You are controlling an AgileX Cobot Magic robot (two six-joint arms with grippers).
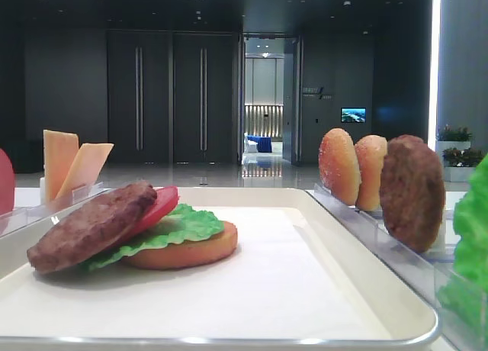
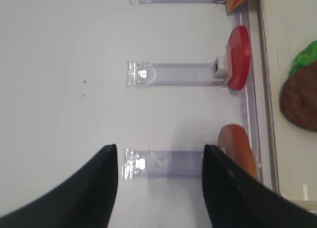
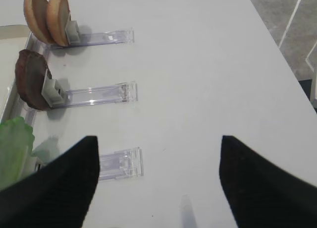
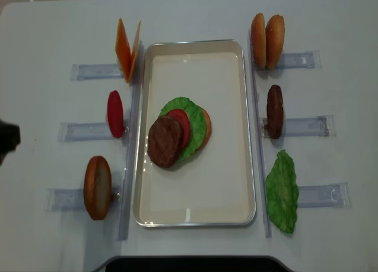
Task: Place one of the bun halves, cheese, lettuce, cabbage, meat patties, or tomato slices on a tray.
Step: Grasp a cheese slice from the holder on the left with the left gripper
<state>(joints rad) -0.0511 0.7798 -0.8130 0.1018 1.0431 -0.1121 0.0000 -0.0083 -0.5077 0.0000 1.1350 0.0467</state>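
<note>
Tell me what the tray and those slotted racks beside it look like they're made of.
The tray looks like cream-white plastic or enamelled metal; its raised rim is glossy and catches highlights, so I can't say which. The racks look like clear hard plastic, probably acrylic: the table shows straight through them and their edges glint.

Behind the white table stands a dark wall with tall double doors bearing long vertical handles; to their right an open doorway shows a brightly lit corridor with something blue at its far end; a small glowing screen hangs on the dark wall; the glossy floor reflects light; potted plants sit at far right beside a bright vertical strip; grey floor tiles show past the table edge.
</note>
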